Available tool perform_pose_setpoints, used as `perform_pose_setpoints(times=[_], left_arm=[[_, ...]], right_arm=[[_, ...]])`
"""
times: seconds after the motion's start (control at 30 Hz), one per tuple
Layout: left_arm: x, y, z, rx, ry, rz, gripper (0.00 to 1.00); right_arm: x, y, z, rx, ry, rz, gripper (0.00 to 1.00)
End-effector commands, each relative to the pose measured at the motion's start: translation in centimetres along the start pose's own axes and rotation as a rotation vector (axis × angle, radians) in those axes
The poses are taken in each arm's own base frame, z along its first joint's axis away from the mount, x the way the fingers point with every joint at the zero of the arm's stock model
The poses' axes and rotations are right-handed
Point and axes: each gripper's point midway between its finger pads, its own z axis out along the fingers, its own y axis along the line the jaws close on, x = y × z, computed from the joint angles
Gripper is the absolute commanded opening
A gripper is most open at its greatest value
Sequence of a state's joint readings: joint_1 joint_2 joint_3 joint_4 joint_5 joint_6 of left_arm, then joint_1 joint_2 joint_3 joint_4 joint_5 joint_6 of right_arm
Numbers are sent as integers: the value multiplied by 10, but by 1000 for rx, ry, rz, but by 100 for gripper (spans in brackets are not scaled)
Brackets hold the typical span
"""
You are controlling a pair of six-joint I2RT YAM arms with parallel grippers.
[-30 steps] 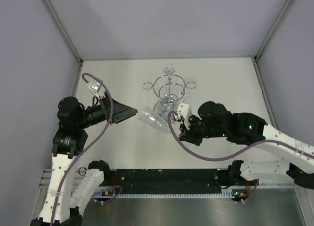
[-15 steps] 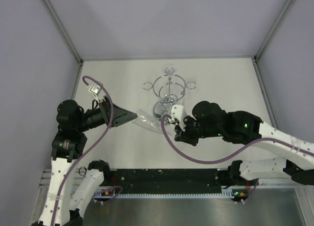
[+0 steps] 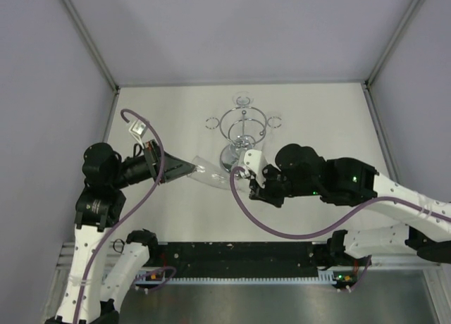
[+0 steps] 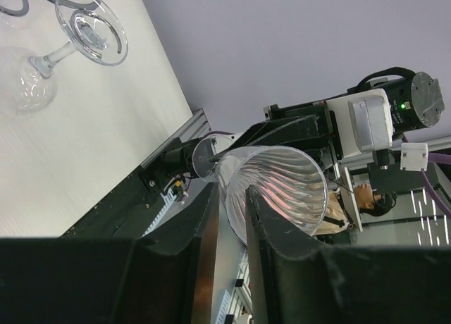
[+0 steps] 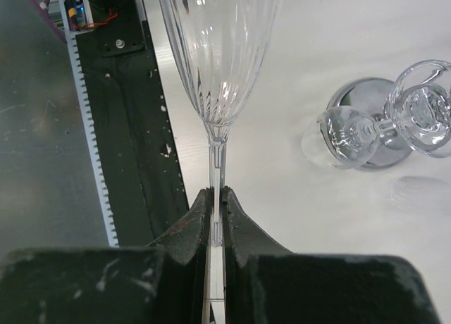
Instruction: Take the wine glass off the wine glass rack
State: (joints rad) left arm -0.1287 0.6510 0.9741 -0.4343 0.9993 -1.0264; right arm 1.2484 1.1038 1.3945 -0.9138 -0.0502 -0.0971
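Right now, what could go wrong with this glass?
The left claw straddles the wine glass at its thin rim; a hard squeeze could crack it. The right claw pinches only the stem, so both arms pulling apart could snap it. Another glass hangs on the wine glass rack nearby; a swing might hit it.

The left claw (image 4: 232, 197) fills the bottom of the view, its two dark fingers (image 4: 201, 253) standing close together. The near wall of a ribbed wine glass (image 4: 282, 183) runs down into the narrow gap between them; whether they press it cannot be told. Just beyond the glass is the other arm (image 4: 366, 120), white and black. Far ahead and to the claw's left, a second glass (image 4: 42, 63) hangs with its foot in a wire ring (image 4: 125, 42), above the white table (image 4: 91, 148).
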Motion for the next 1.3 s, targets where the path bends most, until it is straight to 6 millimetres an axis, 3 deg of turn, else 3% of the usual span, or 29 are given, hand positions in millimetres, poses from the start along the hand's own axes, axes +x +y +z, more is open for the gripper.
perform_pose_setpoints(times=[0.0,0.33,0.5,0.73,0.97,1.13,1.27], left_arm=[[2,0,1,20,16,34,25],[5,9,2,7,26,43,5],[5,13,3,-3,31,45,0],[4,17,4,-17,39,57,0],[-2,34,2,-138,39,118,0],[0,59,-10,-305,43,166,0],[-3,83,-18,-439,27,176,0]], right_arm=[[-15,-6,-8,34,-19,-59,0],[-13,-12,-11,71,3,-70,1],[-12,-18,-15,106,2,-65,46],[-20,-24,-32,142,-43,-57,67],[-41,-33,-65,209,-171,-21,70],[-41,-48,-82,305,-199,10,72],[-36,-54,-82,346,-191,30,72]])
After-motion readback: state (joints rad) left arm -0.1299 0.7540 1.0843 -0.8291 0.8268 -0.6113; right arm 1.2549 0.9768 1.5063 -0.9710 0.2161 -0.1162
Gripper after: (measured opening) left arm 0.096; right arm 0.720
